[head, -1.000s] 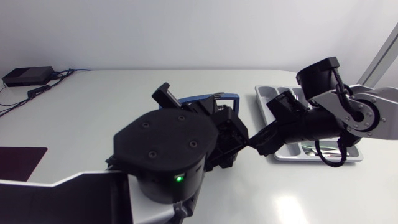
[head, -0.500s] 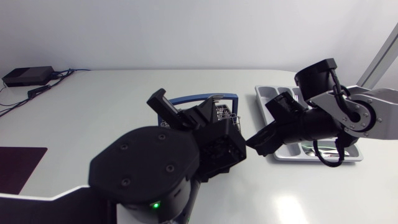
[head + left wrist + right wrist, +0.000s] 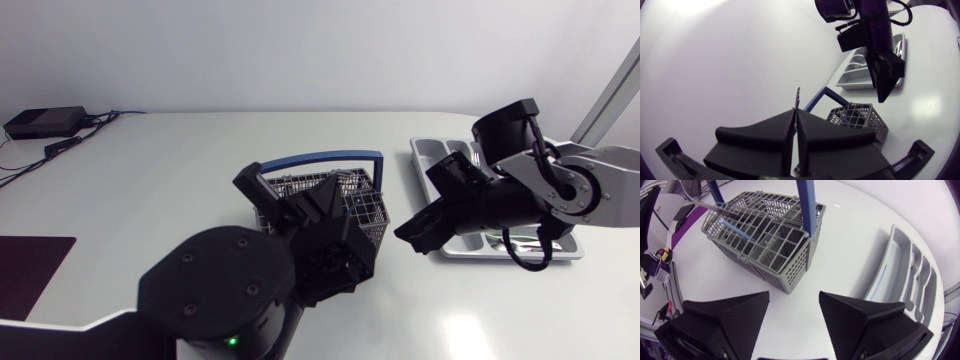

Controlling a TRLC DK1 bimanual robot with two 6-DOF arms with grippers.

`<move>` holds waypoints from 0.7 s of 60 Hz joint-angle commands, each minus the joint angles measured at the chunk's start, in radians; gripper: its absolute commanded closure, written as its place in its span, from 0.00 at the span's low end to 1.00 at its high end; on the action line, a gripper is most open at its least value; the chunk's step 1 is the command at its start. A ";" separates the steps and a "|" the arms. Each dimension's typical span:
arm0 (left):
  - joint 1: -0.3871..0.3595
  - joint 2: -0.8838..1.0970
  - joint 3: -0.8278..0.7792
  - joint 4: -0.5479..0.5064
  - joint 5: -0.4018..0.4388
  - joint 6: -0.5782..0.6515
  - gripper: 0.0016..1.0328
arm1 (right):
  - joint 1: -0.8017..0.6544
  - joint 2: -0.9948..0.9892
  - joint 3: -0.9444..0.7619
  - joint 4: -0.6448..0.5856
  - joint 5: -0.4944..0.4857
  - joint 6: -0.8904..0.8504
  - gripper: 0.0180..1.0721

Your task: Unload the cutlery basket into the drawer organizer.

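The grey wire cutlery basket with a blue handle stands mid-table. In the right wrist view the basket holds a blue-handled piece. At its left side my left gripper is shut on a thin piece of cutlery that sticks out past its fingertips; what kind it is I cannot tell. My right gripper hangs open between the basket and the grey drawer organizer, with nothing between its fingers. The organizer holds some cutlery.
My left arm's big black joint fills the table's front left. A black box with cables lies at the far left corner, and a dark mat at the left edge. Bare tabletop shows in front of the basket and organizer.
My left arm has drawn back toward the front left, uncovering the basket and its handle. The right arm has shifted only slightly.
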 commanded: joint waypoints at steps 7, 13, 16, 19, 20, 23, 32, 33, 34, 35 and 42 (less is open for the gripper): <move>0.025 0.005 -0.051 0.013 0.052 -0.023 0.72 | -0.009 0.014 -0.031 0.011 0.006 0.013 0.31; 0.061 0.010 -0.046 0.010 0.083 -0.030 0.49 | -0.009 0.012 -0.028 0.011 0.006 0.013 0.31; 0.077 0.004 -0.037 -0.002 0.109 -0.034 0.43 | -0.009 0.009 -0.030 0.011 0.004 0.013 0.31; 0.093 -0.012 -0.037 -0.021 0.145 -0.032 0.32 | -0.009 0.008 -0.031 0.011 0.006 0.011 0.31; 0.099 -0.016 -0.038 -0.024 0.155 -0.034 0.29 | -0.009 0.006 -0.033 0.011 0.006 0.011 0.31; 0.108 -0.044 -0.043 -0.051 0.184 -0.040 0.24 | -0.011 0.006 -0.034 0.011 0.006 0.010 0.31; 0.150 -0.108 -0.090 -0.117 0.243 -0.104 0.22 | -0.014 0.005 -0.041 0.011 0.006 0.005 0.31; 0.153 -0.118 -0.100 -0.128 0.253 -0.116 0.22 | -0.014 0.005 -0.042 0.011 0.006 0.003 0.31; 0.154 -0.122 -0.107 -0.134 0.260 -0.121 0.22 | -0.014 0.005 -0.042 0.011 0.006 0.003 0.31; 0.156 -0.130 -0.117 -0.143 0.266 -0.129 0.22 | -0.014 0.005 -0.044 0.011 0.006 0.003 0.31; 0.188 -0.148 -0.150 -0.174 0.333 -0.165 0.22 | -0.014 0.008 -0.042 0.011 0.006 0.003 0.31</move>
